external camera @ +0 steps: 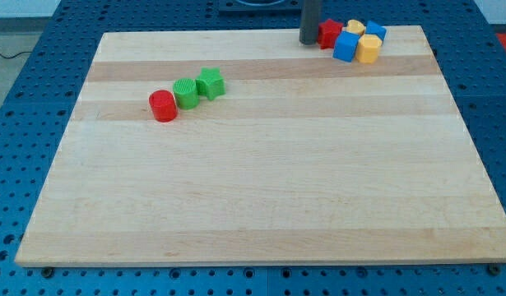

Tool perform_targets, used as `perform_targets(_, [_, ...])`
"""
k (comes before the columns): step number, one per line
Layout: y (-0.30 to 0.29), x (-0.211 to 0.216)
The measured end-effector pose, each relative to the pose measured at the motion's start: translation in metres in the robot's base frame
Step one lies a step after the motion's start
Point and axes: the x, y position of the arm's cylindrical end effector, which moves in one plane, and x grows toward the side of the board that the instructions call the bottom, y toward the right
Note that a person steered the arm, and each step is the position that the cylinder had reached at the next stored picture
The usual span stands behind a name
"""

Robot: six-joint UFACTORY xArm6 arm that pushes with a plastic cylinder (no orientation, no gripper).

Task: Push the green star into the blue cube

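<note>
The green star [211, 83] lies on the wooden board [261, 181] at the view's upper left, touching a green cylinder [186, 93], which touches a red cylinder [163, 106]. The blue cube [345, 46] sits in a cluster at the view's top right with a red block [330, 33], a yellow block [369, 48], a second yellow block [355, 27] and a second blue block [375, 32]. My tip [308, 42] stands at the board's top edge, just left of the red block and far right of the green star.
A blue perforated table [39, 107] surrounds the board on all sides.
</note>
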Motion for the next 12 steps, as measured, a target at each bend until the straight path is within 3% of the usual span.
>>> perform_targets(2, [0.031, -0.002])
perform_targets(3, [0.017, -0.002])
perform_targets(4, [-0.047, 0.005])
perform_targets(6, [-0.229, 0.063])
perform_targets(7, [-0.260, 0.104])
perform_targets(9, [-0.211, 0.149])
perform_targets(11, [-0.150, 0.135])
perform_targets(12, [-0.209, 0.150])
